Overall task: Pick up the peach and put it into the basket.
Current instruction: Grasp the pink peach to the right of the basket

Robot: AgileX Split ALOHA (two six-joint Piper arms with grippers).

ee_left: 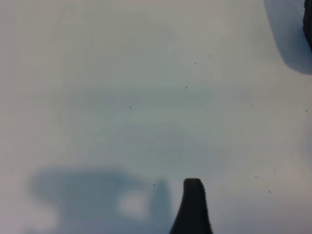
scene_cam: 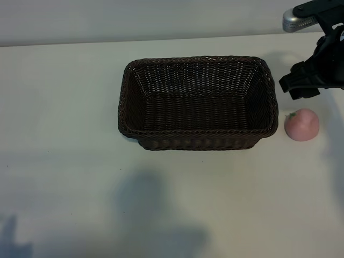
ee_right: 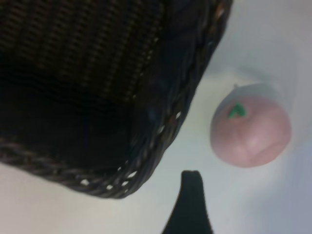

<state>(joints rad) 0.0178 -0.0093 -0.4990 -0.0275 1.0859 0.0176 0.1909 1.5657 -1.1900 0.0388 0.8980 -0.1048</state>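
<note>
The peach (scene_cam: 301, 124) is a small pale-pink fruit with a green stem, lying on the white table just right of the basket (scene_cam: 199, 132). The dark-brown wicker basket is empty. My right gripper (scene_cam: 305, 80) hovers above and behind the peach, by the basket's far right corner, open with nothing in it. In the right wrist view one dark fingertip (ee_right: 191, 187) points between the basket's corner (ee_right: 187, 92) and the peach (ee_right: 251, 129). My left gripper is out of the exterior view. Its wrist view shows one fingertip (ee_left: 193, 195) over bare table, jaws wide and holding nothing.
The white tabletop (scene_cam: 64, 161) spreads left of and in front of the basket. Arm shadows lie on it at the front left and front middle. A pale wall (scene_cam: 134, 19) runs along the table's back edge.
</note>
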